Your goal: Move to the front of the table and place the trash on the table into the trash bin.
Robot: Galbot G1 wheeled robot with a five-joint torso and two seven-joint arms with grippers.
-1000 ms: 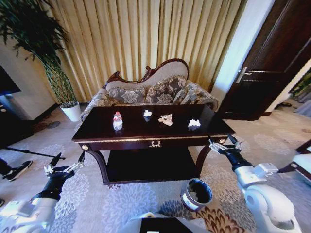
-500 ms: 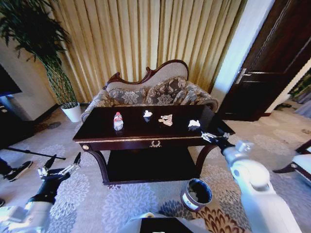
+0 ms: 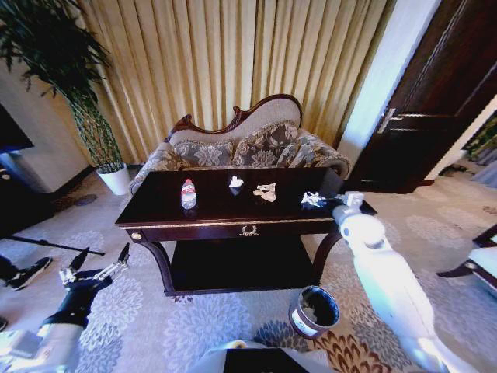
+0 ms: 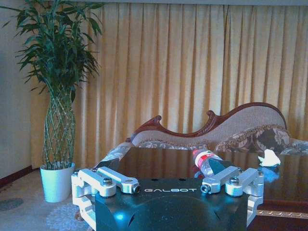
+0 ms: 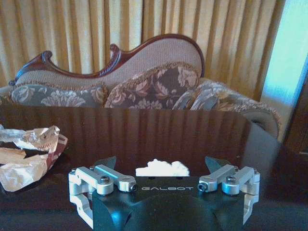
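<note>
R hand [image 5: 163,166] spread wide at white scrap [image 3: 311,199], table [image 3: 233,217], L arm parked raised

Right gripper [image 3: 317,200] outstretched, spread; left gripper [image 3: 97,263] raised, spread.

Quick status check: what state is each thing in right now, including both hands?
Right hand: open, over the table, straddling the white tissue scrap.
Left hand: open, raised beside the table.
Bottle: lying on its side, capped, on the table.
Crumpled paper: lying on the table.
Trash bin: on the carpet, open-topped.
</note>
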